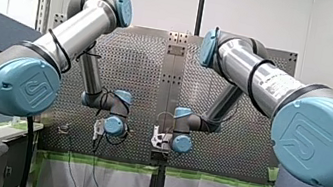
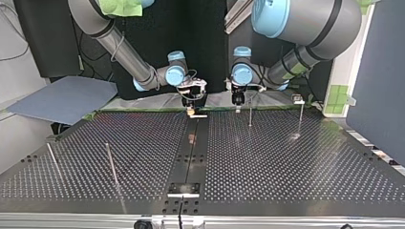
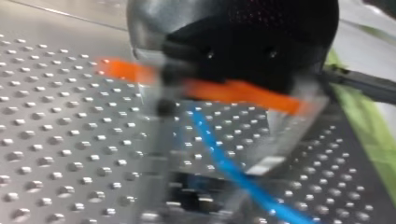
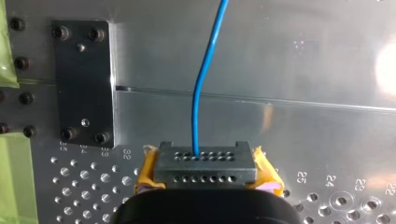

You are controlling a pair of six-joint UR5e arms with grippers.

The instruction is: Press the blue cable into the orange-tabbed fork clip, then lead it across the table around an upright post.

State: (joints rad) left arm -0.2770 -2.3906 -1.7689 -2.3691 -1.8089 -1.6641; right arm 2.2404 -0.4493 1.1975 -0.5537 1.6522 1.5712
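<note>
Perforated table (image 2: 286,157), grey block (image 4: 205,170) on blue cable (image 4: 200,93) between right jaws.

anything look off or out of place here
Nothing spilled or broken. The two thin posts at the top view's left lean, while the pair at its right stand straight; possibly just camera angle. My right gripper holds the grey connector of the blue cable squarely.

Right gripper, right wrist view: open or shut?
Shut: the right gripper's yellow pads press both sides of the grey connector block holding the blue cable.
</note>
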